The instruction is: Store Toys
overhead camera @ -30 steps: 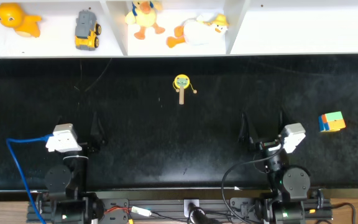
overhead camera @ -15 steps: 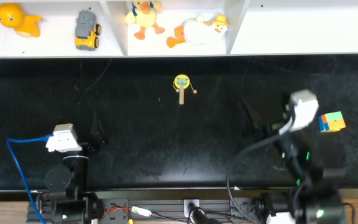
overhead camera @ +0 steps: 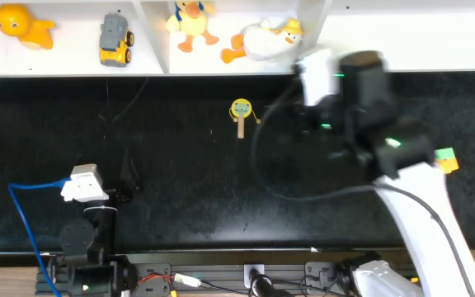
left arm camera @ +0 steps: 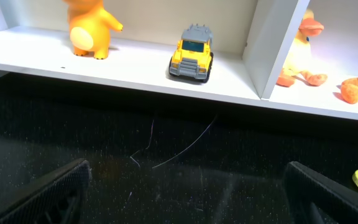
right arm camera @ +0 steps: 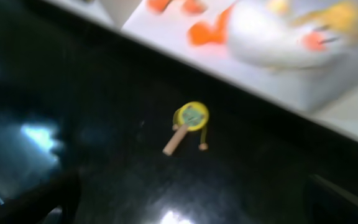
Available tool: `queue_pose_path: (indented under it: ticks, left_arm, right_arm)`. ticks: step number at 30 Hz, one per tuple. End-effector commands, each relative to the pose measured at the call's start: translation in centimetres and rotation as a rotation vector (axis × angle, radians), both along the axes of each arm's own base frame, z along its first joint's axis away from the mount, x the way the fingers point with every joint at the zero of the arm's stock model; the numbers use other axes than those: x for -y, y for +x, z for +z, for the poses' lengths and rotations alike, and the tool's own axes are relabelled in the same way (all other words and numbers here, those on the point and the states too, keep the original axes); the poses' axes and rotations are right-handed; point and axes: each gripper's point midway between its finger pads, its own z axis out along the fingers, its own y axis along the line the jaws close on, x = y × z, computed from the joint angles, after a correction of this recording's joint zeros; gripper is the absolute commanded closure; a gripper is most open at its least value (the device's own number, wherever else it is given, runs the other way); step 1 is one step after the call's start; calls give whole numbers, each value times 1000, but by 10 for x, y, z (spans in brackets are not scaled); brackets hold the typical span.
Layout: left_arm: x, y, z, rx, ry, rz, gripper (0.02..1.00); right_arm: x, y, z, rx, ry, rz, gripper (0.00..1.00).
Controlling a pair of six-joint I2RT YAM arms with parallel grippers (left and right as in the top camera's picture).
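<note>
A small yellow rattle drum [overhead camera: 241, 111] with a wooden handle lies on the black table, just in front of the white shelf [overhead camera: 402, 58]. In the right wrist view the rattle drum [right arm camera: 188, 121] sits ahead of my right gripper [right arm camera: 188, 186], which is open with nothing between its fingers. A coloured cube [overhead camera: 445, 158] rests at the table's right, partly hidden by the right arm. My left gripper [left arm camera: 186, 167] stands open and empty near the front left, facing the shelf.
The shelf holds an orange dinosaur-like figure, a yellow and grey truck [overhead camera: 115, 39], a yellow plush duck [overhead camera: 192, 21] and a white plush duck [overhead camera: 262, 41]. White dividers [overhead camera: 158, 33] split it into compartments. A blue cable [overhead camera: 23, 198] loops by the left arm.
The right arm has swung from the front right up across the table to just before the shelf, right of the rattle drum, and now covers part of the cube. The left arm kept still.
</note>
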Motion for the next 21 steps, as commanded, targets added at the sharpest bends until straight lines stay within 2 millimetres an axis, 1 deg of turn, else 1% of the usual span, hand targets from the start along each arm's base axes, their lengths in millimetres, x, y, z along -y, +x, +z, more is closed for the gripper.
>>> queue_pose_path:
  ticks: [1, 5, 9, 16, 21]
  left_arm:
    - [0, 0, -1, 7, -6, 2, 20]
    - [0, 0, -1, 7, -6, 2, 20]
    - [0, 0, -1, 7, -6, 2, 20]
    - [0, 0, -1, 7, -6, 2, 20]
    - [0, 0, -1, 7, -6, 2, 20]
  right_arm:
    - [-25, 0, -20, -62, -55, -37, 3]
    - [-47, 0, -50, -135, -94, -74, 3]
    - [-63, 2, -84, -210, -132, -120, 5]
    - [-69, 13, -144, -375, -147, -302, 3]
    - [-73, 15, -173, -450, -149, -359, 1]
